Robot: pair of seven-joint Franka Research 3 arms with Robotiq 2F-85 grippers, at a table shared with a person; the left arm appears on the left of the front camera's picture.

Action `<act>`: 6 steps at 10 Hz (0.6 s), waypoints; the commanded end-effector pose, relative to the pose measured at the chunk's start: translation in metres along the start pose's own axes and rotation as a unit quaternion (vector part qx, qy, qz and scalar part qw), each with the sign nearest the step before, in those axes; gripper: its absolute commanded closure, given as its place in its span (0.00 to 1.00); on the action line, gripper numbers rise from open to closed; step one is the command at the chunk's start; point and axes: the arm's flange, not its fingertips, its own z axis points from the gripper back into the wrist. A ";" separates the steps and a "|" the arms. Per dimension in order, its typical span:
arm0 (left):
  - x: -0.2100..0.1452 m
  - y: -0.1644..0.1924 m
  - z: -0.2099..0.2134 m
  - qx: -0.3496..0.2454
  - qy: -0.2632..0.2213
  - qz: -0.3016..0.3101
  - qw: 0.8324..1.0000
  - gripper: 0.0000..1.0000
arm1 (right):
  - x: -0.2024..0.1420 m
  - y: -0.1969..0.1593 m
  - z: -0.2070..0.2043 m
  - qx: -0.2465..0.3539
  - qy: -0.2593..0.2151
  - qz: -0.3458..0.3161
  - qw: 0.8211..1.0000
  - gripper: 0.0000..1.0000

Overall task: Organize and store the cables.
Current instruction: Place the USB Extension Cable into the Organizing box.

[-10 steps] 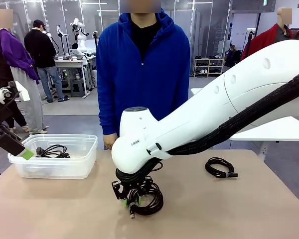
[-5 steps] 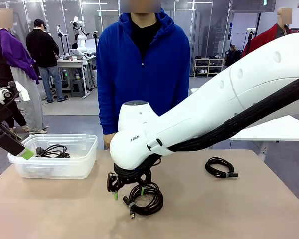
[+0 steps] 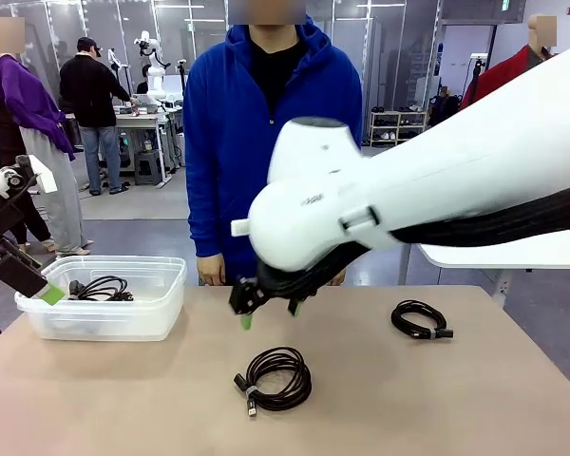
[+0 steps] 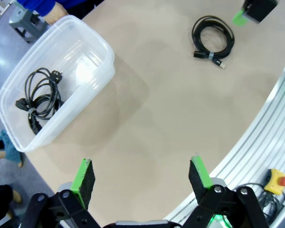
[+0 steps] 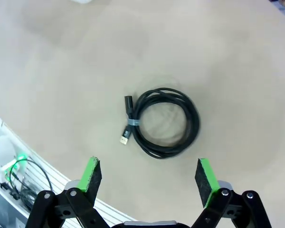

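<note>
A black coiled cable (image 3: 275, 378) lies flat on the tan table near the front middle, and the right wrist view shows it (image 5: 161, 122) directly below. My right gripper (image 3: 269, 313) hangs open above and just behind this coil, with nothing between its green pads (image 5: 91, 173). A second coiled cable (image 3: 420, 320) lies on the table to the right. A third cable (image 3: 100, 288) rests inside the clear plastic bin (image 3: 161, 313) at the left, also seen in the left wrist view (image 4: 40, 97). My left gripper (image 4: 141, 175) is open and empty, held beside the bin's left end (image 3: 38, 283).
A person in a blue hoodie (image 3: 271, 123) stands at the table's far edge, hands (image 3: 209, 271) low behind it. My right arm (image 3: 437, 190) spans the right half of the front view. Bare tabletop (image 3: 123, 399) lies between the bin and the front coil.
My right gripper opened, let go of the front coil and rose away from it toward the far side. The coil stays on the table. The left arm has not moved.
</note>
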 end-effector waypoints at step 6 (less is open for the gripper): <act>0.001 -0.002 0.001 0.002 0.000 -0.002 1.000 0.00 | -0.127 -0.140 0.112 0.041 -0.096 0.133 0.986 0.00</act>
